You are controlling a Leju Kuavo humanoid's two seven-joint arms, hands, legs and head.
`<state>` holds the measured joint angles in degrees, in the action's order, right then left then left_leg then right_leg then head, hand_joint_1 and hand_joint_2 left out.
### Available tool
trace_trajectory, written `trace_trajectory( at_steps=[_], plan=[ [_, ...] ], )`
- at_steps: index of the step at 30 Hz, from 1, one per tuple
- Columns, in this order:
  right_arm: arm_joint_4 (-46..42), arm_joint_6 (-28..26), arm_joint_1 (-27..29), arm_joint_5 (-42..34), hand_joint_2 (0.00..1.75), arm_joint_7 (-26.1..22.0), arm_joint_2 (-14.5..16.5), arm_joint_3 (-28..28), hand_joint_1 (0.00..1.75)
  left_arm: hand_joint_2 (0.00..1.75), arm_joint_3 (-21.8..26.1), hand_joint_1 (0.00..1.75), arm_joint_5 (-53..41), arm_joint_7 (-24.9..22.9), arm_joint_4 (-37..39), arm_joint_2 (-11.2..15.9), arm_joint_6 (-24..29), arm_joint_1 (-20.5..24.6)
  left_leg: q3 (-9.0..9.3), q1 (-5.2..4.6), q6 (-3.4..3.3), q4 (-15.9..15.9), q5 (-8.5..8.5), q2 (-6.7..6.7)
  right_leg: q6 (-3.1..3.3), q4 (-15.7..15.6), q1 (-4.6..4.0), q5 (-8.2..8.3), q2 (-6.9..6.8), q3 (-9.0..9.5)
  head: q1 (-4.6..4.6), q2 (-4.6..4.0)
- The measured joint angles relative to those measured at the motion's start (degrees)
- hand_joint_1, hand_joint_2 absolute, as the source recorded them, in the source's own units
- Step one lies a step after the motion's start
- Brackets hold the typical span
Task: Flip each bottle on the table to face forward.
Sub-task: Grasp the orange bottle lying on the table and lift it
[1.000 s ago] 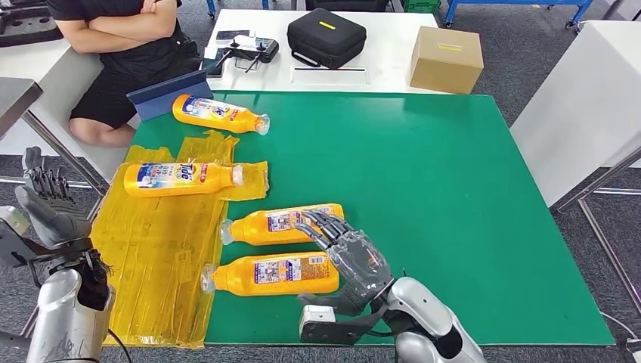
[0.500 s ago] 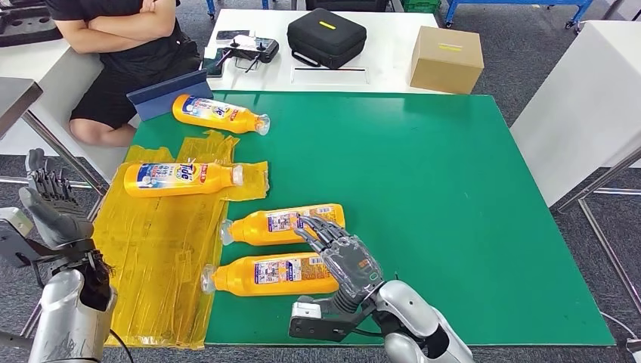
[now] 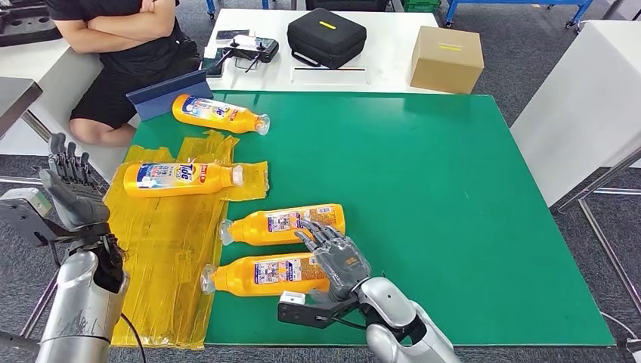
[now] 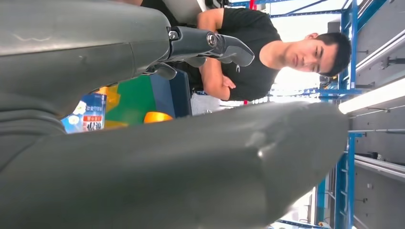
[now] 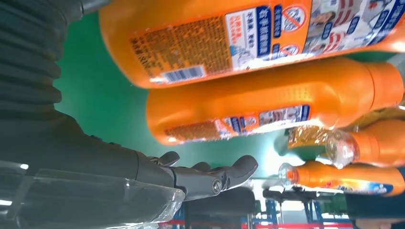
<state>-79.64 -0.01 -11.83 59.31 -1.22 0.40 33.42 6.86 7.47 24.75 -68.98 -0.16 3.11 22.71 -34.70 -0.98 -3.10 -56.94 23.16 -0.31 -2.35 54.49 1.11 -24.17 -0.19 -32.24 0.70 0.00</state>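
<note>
Four orange bottles lie on their sides on the green table. The nearest bottle and the one behind it show small-print back labels. The Tide bottle shows its front label, and the far bottle lies by a blue tablet. My right hand is at the nearest bottle's base end, fingers spread and holding nothing. In the right wrist view the nearest bottle passes close by the hand, with the second bottle beyond. My left hand is raised off the table's left side, fingers apart and empty.
Yellow plastic sheets cover the table's left part under the Tide bottle. A seated person is at the far left corner, beside a blue tablet. A white table behind holds a black case and a cardboard box.
My right hand has moved down and slightly to the left, by the nearest bottle's base end. My left hand has moved slightly closer to the table.
</note>
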Motion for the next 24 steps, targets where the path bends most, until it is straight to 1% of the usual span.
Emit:
trace_trajectory(
  at_steps=[4, 8, 18, 24],
  plan=[
    [2.88, 0.05, -0.67, 0.16, 1.75, 0.0, 1.5, 0.2, 0.0, 0.0, -0.55, 0.0, 0.26, 0.6, 2.18, -0.17, -0.11, 1.29, 0.0, 0.0, 0.0, 0.0, 0.0, 0.0, 0.0, 0.0, 0.0, 0.0, 0.0, 0.0, 0.0, 0.0],
    [4.24, 0.05, -0.85, 0.19, 1.75, 0.0, 2.27, 0.45, 0.0, 0.0, -0.79, 0.0, 0.29, 0.7, 3.39, -0.28, -0.19, 1.74, 0.0, 0.0, 0.0, 0.0, 0.0, 0.01, 0.0, 0.0, 0.0, 0.0, 0.0, -0.01, 0.01, 0.0],
    [5.88, 0.94, -1.18, 0.68, 1.75, 0.19, 2.8, 1.64, 0.0, 0.0, -1.21, 0.0, 0.73, 0.92, 5.07, -0.32, -0.58, 2.54, 0.0, 0.0, 0.0, 0.0, 0.0, 0.01, 0.0, 0.0, 0.0, 0.0, 0.0, 0.0, 0.0, 0.0],
    [6.11, 2.11, -1.21, 1.19, 1.75, 1.99, 2.98, 4.06, 0.0, 0.0, -1.76, 0.0, 1.11, 0.95, 5.92, -0.37, -0.69, 3.6, 0.0, 0.0, 0.0, 0.0, 0.0, 0.01, 0.0, 0.0, 0.0, 0.0, 0.0, 0.0, 0.0, 0.0]
  ],
)
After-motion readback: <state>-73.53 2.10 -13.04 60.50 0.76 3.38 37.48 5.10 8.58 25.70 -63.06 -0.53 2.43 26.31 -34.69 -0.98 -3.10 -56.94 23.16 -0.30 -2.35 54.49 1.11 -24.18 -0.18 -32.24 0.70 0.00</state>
